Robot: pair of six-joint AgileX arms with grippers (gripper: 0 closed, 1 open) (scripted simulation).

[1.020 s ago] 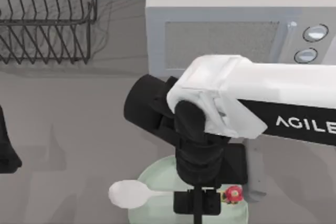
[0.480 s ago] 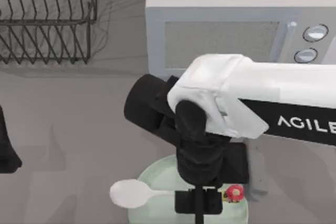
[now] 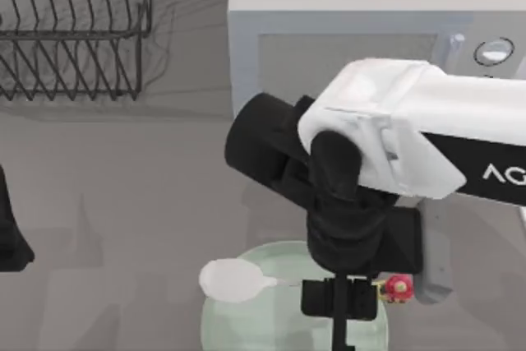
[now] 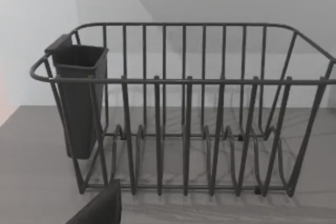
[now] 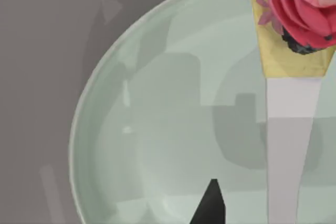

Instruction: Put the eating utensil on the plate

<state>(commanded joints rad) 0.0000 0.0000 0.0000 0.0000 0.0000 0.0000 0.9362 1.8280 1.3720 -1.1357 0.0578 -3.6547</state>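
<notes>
Top view: the right arm [image 3: 411, 137] covers the lower front of the microwave [image 3: 345, 6] and the plate [image 3: 246, 322] from 12 to 3 o'clock. The plate's 6 o'clock rim is cut off by the frame edge. The spoon [image 3: 234, 279] handle disappears under the right gripper [image 3: 339, 302]; finger contact on it cannot be confirmed. The dish rack [image 3: 74, 30] is cropped at 11 o'clock. The left arm [image 3: 10, 236] is cropped at 9 o'clock.

Right wrist view: the pink flower ornament [image 5: 299, 9] and plate are cropped.
</notes>
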